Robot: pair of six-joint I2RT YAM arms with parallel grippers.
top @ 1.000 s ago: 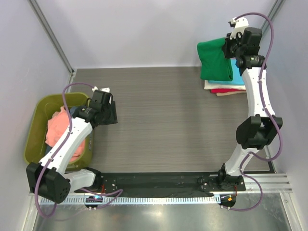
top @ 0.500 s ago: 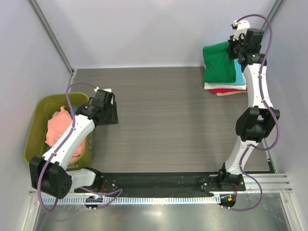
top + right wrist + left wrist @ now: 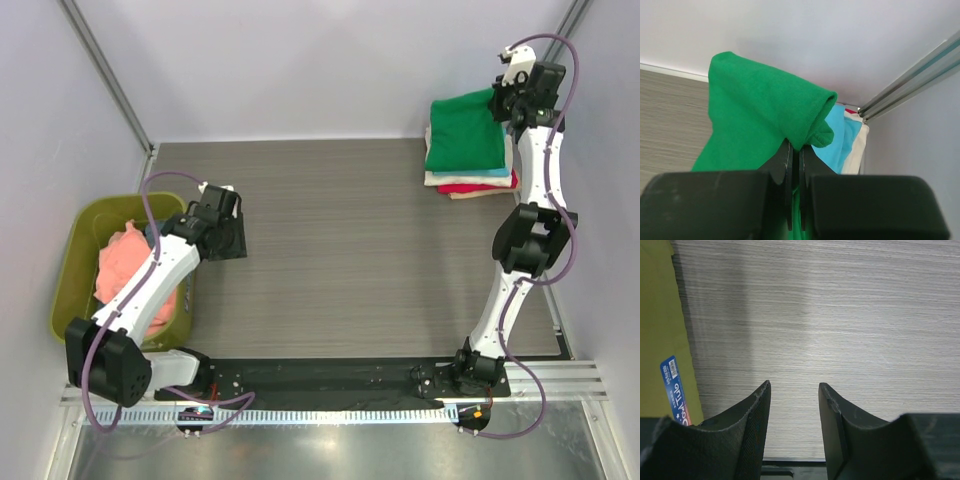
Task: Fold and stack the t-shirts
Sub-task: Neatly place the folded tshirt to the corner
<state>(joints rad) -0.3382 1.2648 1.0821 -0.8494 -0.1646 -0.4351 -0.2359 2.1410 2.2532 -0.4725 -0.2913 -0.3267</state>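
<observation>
My right gripper (image 3: 503, 98) is shut on the folded bright green t-shirt (image 3: 463, 132) and holds its far right edge up over the stack at the back right. In the right wrist view the green t-shirt (image 3: 760, 115) hangs pinched between my fingertips (image 3: 795, 146). Under it lie the cyan t-shirt (image 3: 842, 137), the cream t-shirt (image 3: 445, 180) and the red t-shirt (image 3: 470, 188). The salmon-pink t-shirt (image 3: 125, 262) lies crumpled in the olive tub (image 3: 72, 275). A dark blue-grey t-shirt (image 3: 153, 230) peeks out behind it. My left gripper (image 3: 230, 240) is open and empty over bare table (image 3: 794, 386).
The olive tub stands at the left edge, its wall with a blue label (image 3: 674, 390) beside my left gripper. Grey walls close in the table at the back and sides. A metal corner post (image 3: 910, 75) stands right behind the stack.
My right gripper has carried the green t-shirt rightwards and back over the stack, lowering it onto the cyan one. My left arm has shifted only slightly.
</observation>
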